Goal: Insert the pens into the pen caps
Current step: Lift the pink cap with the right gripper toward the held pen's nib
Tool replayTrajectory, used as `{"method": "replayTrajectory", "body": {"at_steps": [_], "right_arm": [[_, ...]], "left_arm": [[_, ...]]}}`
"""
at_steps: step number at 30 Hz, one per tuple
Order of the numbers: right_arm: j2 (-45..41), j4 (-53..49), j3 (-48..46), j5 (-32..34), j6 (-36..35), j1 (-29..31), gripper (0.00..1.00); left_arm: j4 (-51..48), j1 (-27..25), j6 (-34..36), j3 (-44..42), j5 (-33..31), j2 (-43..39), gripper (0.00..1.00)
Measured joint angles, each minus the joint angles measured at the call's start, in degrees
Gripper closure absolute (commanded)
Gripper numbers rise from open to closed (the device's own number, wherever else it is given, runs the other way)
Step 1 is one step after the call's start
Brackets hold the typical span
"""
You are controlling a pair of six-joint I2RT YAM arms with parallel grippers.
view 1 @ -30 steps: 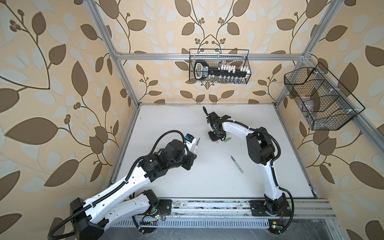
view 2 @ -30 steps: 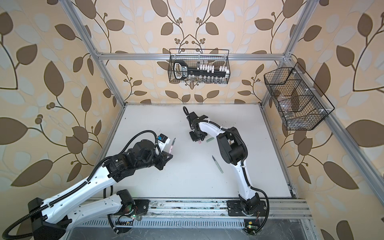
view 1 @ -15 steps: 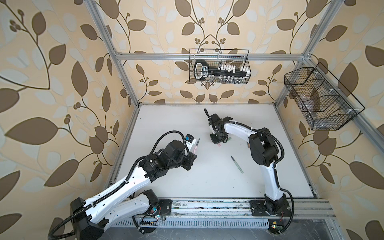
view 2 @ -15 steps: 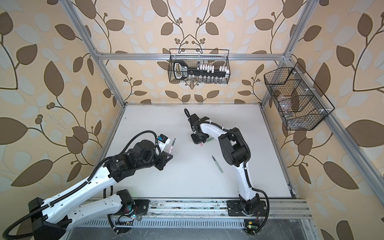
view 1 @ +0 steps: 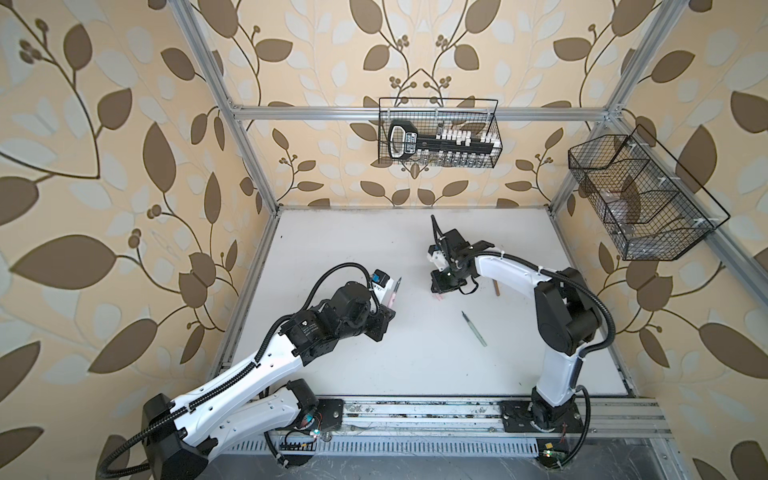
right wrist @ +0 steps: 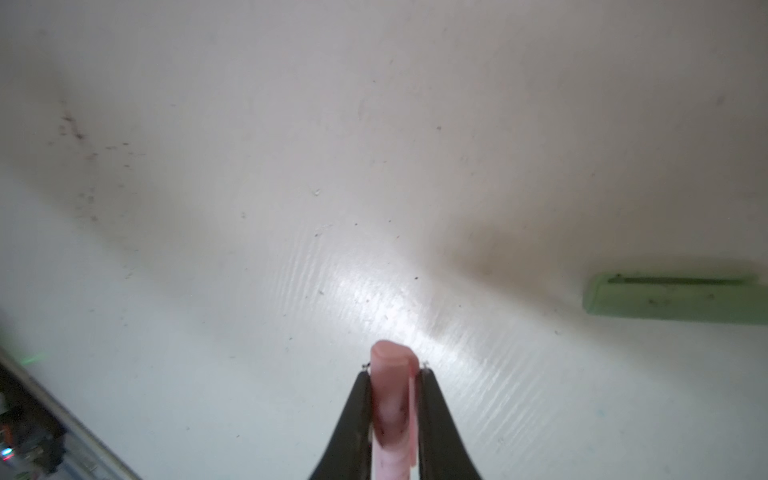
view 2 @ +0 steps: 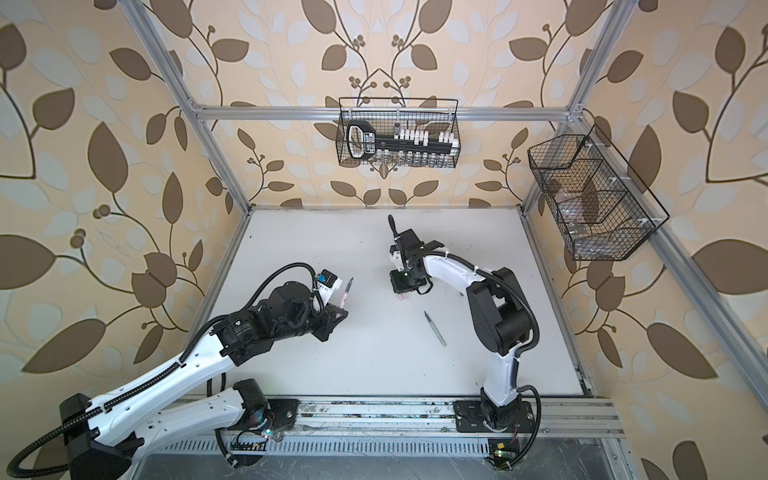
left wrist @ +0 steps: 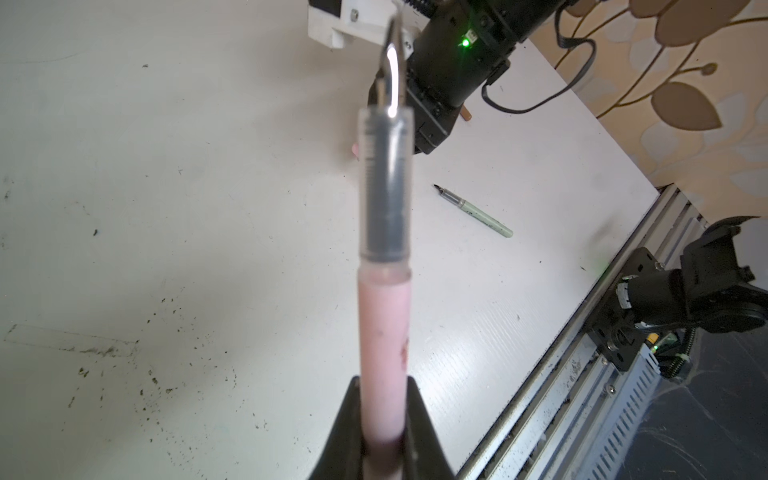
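Pink shows in both wrist views. My left gripper [left wrist: 384, 388] is clamped on the pale pink pen [left wrist: 384, 324], held off the table [left wrist: 166, 208] with its dark tip aimed toward the right arm [view 1: 507, 266]. My right gripper [right wrist: 394, 372] pinches the pink cap [right wrist: 390, 388] close to the table; I cannot tell whether it touches. The green pen [view 1: 473, 328] lies loose between the arms, the green cap [right wrist: 673, 297] lies flat near the right gripper, and a brown piece [view 1: 496, 286] shows just beside the right arm.
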Motion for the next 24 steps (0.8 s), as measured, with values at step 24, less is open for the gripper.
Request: {"method": "replayTrajectory", "body": {"at_steps": [24], "right_arm": [[-42.16,51.87,-32.46,-11.26,26.69,1.6,0.84]], "left_arm": [[10.45,-1.14,0.07,0.0,8.41,4.09,0.86]]}}
